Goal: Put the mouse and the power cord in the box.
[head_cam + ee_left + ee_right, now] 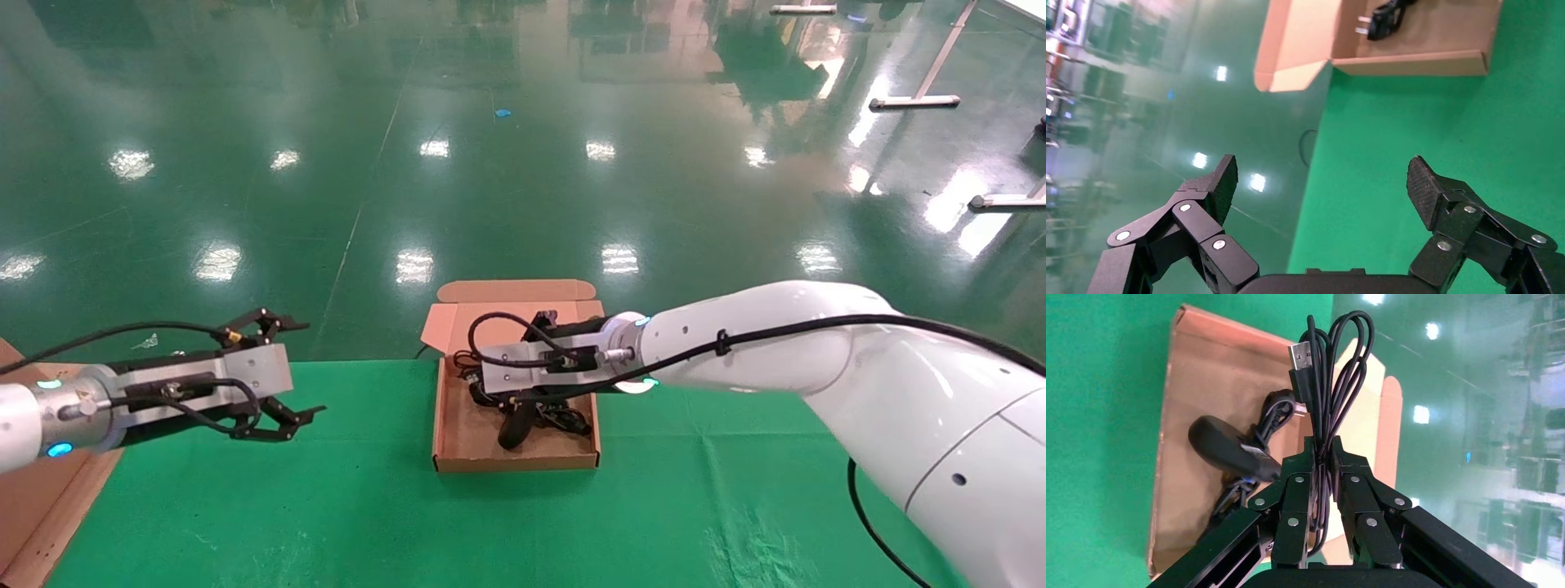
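Observation:
The brown box [515, 464] lies open on the green cloth, its lid [516, 292] tipped back over the far edge. My right gripper [472, 380] is low over the box's inside. It is shut [1322, 447] on the folded thin cable [1333, 373] of the mouse, whose USB plug sticks out past the fingertips. The black mouse [1229, 450] dangles beside the fingers, tilted, low inside the box [1199, 367]. The power cord [568, 420] lies in the box; its two-pin plug [1379, 21] shows there. My left gripper [306, 367] hovers open and empty, left of the box.
A flat brown cardboard piece [41, 506] lies at the table's left corner. The green cloth [327, 506] ends just behind the box, with shiny green floor beyond. White stand legs [915, 102] are on the floor far right.

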### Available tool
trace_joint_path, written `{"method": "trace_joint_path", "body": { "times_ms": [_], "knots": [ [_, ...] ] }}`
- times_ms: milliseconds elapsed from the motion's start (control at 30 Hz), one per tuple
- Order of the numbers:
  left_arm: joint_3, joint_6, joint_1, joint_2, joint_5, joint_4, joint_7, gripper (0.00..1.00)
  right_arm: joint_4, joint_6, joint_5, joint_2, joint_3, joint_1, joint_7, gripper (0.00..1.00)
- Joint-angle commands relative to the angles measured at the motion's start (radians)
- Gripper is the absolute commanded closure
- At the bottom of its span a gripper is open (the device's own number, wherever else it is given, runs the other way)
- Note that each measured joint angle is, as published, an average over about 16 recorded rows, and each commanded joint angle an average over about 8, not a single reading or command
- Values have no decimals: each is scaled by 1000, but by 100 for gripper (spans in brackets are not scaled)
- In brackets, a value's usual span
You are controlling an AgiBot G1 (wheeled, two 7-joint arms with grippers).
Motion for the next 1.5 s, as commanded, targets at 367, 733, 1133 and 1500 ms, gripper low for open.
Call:
{"method": "trace_joint_path", "body": {
  "times_ms": [367, 733, 1133, 1500],
  "knots": [
    [-4, 5, 5, 6, -8, 14, 11, 0, 3, 15, 9, 1, -17, 1, 10, 0],
    [-85, 94, 47, -5, -61, -23, -40, 0, 72, -70, 105, 82, 83, -65, 39, 0],
    [-237, 259, 125, -25, -163, -89, -133, 0, 201, -224, 287, 235, 262, -190, 96, 0],
    [-377, 412, 198, -43, -256, -150, -219, 0, 321, -366, 455, 376, 429, -304, 149, 0]
  ]
}}
